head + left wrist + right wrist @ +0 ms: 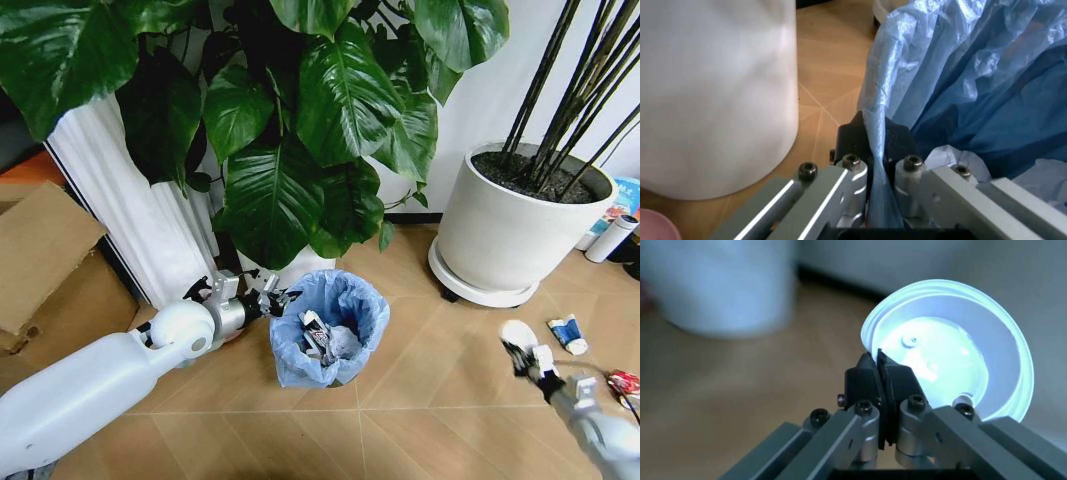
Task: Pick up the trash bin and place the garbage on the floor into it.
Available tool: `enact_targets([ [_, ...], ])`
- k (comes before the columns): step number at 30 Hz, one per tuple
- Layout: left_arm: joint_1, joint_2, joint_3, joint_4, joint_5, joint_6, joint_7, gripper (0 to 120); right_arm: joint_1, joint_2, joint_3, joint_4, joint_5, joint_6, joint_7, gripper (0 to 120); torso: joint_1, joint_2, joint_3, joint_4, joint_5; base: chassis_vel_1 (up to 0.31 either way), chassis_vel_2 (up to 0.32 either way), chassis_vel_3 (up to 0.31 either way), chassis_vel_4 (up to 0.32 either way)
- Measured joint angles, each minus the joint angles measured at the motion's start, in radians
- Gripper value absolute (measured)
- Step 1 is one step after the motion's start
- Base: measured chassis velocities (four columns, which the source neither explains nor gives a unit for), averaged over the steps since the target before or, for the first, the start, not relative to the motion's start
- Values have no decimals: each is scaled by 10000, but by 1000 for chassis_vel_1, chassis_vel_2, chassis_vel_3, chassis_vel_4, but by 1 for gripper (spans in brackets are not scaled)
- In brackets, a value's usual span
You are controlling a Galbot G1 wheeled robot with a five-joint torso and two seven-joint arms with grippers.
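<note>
while plant leaves [300,130] overhang, left pincer [878,145] clamps bin liner [345,300] (pot [713,95] beside).

The left arm [80,395] is smooth white with a round joint. Each tool, left [877,137] and right [879,372], has black fingertips on grey metal links fixed with dark hex screws.

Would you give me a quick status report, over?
Left gripper shut on trash bin liner. Right gripper shut on white disc. Blue-white packet on floor.

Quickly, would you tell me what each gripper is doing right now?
Left gripper: shut on the trash bin liner's rim.
Right gripper: shut on the white disc.
</note>
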Motion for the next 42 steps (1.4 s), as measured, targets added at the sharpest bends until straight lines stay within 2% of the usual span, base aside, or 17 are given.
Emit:
enact_targets([
  [1, -17, -22, 37, 27, 8, -9, -1, 0, 121, -173, -163, 374, 302, 118, -357, 0, 0, -1, 0, -5, 1, 0, 0, 0, 0],
  [4, -53, -67, 139, 62, 26, -17, -3, 0, 445, -524, -525, 1088, 991, 256, -812, 0, 0, 0, 0, 2, 6, 0, 0, 0, 0],
  [6, -106, -173, 236, 107, 36, -19, -28, 0, 779, -849, -907, 1831, 1685, 248, -1054, 0, 0, -1, 0, -2, -3, 0, 0, 0, 0],
  [12, -245, -504, 385, 241, 36, -12, -116, 0, 1318, -1319, -1925, 3754, 3267, -145, -1167, 0, -1, 0, 0, -5, 2, 0, 0, 0, 0],
  [13, -245, -504, 385, 241, 36, -12, -116, 0, 1318, -1319, -1925, 3754, 3267, -145, -1167, 0, -1, 0, 0, -5, 2, 0, 0, 0, 0],
  [17, -389, -651, 476, 346, 35, -1, -133, 0, 1595, -1532, -3024, 4770, 4028, -444, -1167, 0, -1, 0, 0, -6, 2, 0, 0, 0, 0],
  [24, -432, -723, 509, 394, -3, 18, -192, 0, 2021, -1392, -4371, 4804, 4209, -519, -1123, 0, -1, 1, 0, -6, 4, 0, 0, 0, 0],
  [27, -491, -706, 630, 361, -85, 80, -245, 0, 2309, -1112, -5193, 4616, 4472, -578, -875, 0, -1, 1, 0, -4, 3, 0, 0, 0, 0],
  [31, -566, -706, 655, 332, -188, 132, -304, 0, 2390, -868, -5737, 4450, 4703, -580, -539, 0, -1, 1, 0, -3, 4, 0, 0, 0, 0],
  [36, -576, -687, 651, 324, -207, 143, -315, 0, 2194, -809, -5857, 4463, 4843, -666, -324, 0, -1, 1, 0, -5, 3, 0, 0, 0, 0],
  [40, -577, -681, 618, 318, -213, 145, -317, 0, 2051, -822, -5907, 4526, 4972, -774, -132, 20, -2, 1, -1, -6, 4, 0, 0, 0, 0],
  [42, -584, -701, 610, 318, -221, 145, -318, 0, 2051, -830, -5922, 4546, 5016, -801, -88, 23, -1, 1, 0, -6, 4, 0, 0, 0, 0],
])
